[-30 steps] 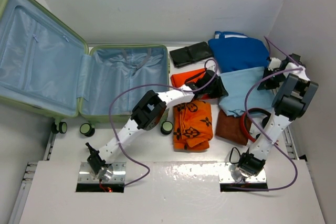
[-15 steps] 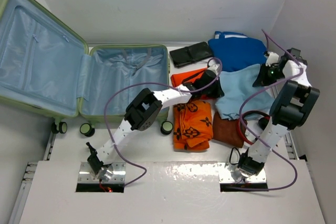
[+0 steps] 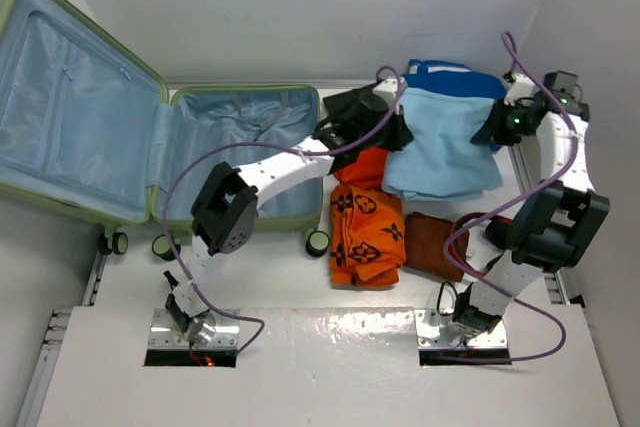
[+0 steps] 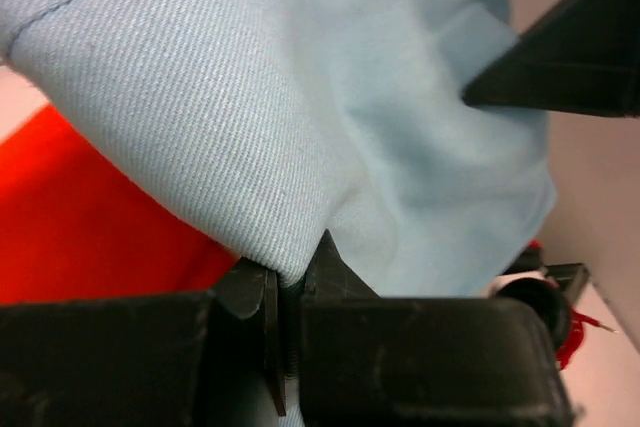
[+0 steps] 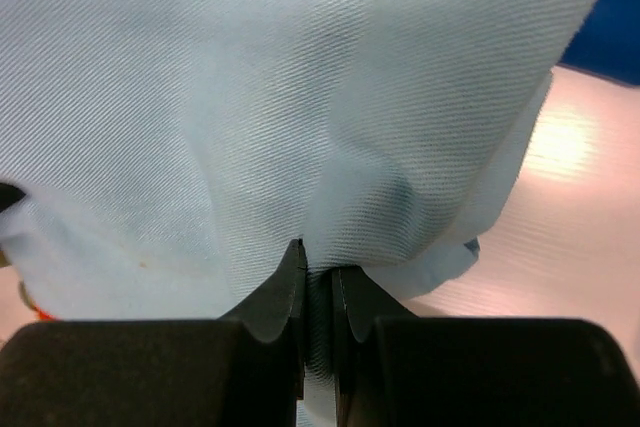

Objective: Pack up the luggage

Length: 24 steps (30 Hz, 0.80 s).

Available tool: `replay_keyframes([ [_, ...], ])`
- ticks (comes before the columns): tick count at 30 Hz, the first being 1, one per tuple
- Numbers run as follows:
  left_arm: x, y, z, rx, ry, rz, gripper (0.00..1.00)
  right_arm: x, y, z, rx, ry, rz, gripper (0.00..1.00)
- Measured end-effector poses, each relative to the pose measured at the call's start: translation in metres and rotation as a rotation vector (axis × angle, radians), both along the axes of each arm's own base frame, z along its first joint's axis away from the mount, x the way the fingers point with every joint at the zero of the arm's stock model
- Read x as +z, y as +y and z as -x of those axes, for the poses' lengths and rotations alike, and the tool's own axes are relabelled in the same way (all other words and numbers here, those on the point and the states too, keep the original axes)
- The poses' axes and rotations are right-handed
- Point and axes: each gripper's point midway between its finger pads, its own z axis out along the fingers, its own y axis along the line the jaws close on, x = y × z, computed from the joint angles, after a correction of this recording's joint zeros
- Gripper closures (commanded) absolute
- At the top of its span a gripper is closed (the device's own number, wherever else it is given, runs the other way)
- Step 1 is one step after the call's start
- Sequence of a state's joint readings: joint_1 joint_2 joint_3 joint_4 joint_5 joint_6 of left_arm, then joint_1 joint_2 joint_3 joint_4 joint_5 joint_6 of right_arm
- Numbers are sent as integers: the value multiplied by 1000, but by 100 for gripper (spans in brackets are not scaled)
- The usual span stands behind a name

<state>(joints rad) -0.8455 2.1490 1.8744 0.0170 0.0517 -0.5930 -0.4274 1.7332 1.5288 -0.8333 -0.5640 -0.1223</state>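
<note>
Left claw [image 4: 290, 277] and right claw [image 5: 318, 267], each pressed together on a fold of one pale-blue twill cloth [image 3: 440, 152].
The cloth fills both wrist views and hides most of the surface there. From above it hangs stretched between the claws, covering part of the dark-blue garment [image 3: 450, 75] at its twelve o'clock. The open pale-green hard-shell suitcase [image 3: 240, 162] lies at nine o'clock of the left claw, apart from it.

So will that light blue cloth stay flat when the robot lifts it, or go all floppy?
Probably floppy: the light blue cloth drapes down between the left tool and the right tool, each pinching an edge. It looks thin and creases at the pinch, so it's likely light. Its woven surface doesn't look slippery, so it should stay held.
</note>
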Motion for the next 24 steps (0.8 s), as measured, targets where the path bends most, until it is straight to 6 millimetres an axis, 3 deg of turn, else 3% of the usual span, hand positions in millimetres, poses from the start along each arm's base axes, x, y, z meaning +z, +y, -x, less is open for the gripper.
replay_keyframes([
  [2, -2, 24, -9, 32, 14, -30, 100, 4, 18, -6, 22, -10, -18, 100],
  [7, -9, 104, -31, 137, 70, -108, 100, 12, 97, -22, 134, -24, -84, 100],
  [14, 22, 241, -63, 324, 75, -166, 100, 10, 210, -44, 284, -15, -208, 100],
  [17, 31, 292, -65, 397, 75, -198, 100, 1, 263, -55, 358, -4, -242, 100],
  [20, 29, 332, -63, 452, 114, -235, 100, -5, 303, -60, 409, 11, -266, 100],
  [24, 1, 374, -54, 502, 208, -266, 100, -6, 339, -63, 448, 14, -291, 100],
])
